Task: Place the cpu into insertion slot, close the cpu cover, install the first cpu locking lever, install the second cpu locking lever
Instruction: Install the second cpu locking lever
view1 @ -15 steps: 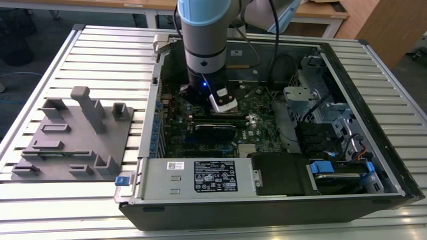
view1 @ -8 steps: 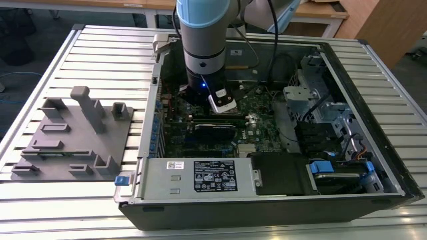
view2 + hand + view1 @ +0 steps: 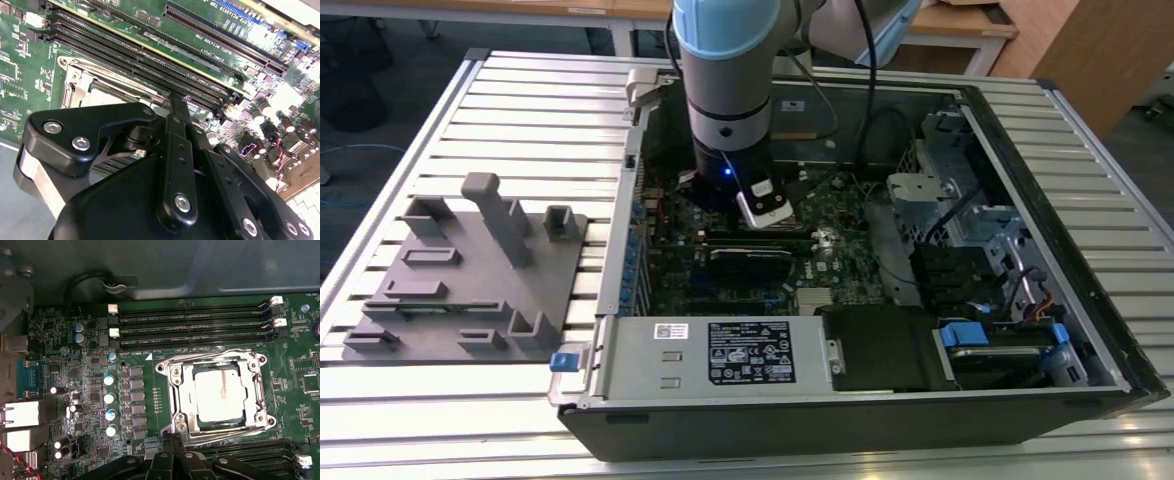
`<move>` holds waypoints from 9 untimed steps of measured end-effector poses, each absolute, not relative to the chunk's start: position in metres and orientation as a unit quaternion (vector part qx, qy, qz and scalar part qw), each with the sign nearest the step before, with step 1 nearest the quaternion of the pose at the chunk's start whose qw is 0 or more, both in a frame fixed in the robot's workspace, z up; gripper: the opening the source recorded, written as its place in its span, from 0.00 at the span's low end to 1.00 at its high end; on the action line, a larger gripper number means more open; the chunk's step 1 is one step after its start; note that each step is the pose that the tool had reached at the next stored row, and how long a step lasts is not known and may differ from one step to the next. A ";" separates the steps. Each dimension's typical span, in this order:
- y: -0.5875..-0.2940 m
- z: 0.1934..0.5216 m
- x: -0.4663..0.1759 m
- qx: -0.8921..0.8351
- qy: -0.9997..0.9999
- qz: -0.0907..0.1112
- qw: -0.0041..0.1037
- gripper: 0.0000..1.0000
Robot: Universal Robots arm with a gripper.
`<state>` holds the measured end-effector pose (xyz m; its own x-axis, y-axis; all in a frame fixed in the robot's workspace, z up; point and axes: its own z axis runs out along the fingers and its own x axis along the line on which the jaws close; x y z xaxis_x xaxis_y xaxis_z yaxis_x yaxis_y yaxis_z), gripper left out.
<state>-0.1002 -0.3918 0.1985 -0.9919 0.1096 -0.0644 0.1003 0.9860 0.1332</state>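
Inside the open computer case (image 3: 1067, 370) we find the end effector (image 3: 172, 107) poised low over the motherboard (image 3: 90, 390), its black linkage drawn in so that the fingers (image 3: 176, 125) meet in one narrow blade, pinched together with nothing between them. That tip hangs at the edge of the insertion slot (image 3: 220, 392), on the side facing the long black memory slots (image 3: 195, 322), which we judge suits pressing or nudging a thin metal part rather than carrying anything.

In the first wrist view the cpu (image 3: 220, 392) lies flat and square in the socket, its dull silver top showing a faint smear, so the first step looks done. The cpu cover (image 3: 175, 395) frames the chip with its cut-out centre and seems to lie down over it; a thin silvery locking lever (image 3: 210, 354) runs along one side of the frame and another wire (image 3: 220, 437) along the opposite side, though we cannot tell whether either is hooked home.

From the exterior view, the arm (image 3: 727, 90) drops straight down into the case, which lies on its side on the slatted tabletop (image 3: 494, 110) so the board faces up to the tool. A grey fixture tray (image 3: 467, 290) sits well apart on the exterior view's left.
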 end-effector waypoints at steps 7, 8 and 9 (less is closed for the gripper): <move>-0.393 0.197 -0.100 0.053 0.995 0.075 0.035 0.10; -0.393 0.197 -0.100 0.053 0.995 0.076 0.035 0.10; -0.393 0.197 -0.100 0.053 0.995 0.076 0.035 0.10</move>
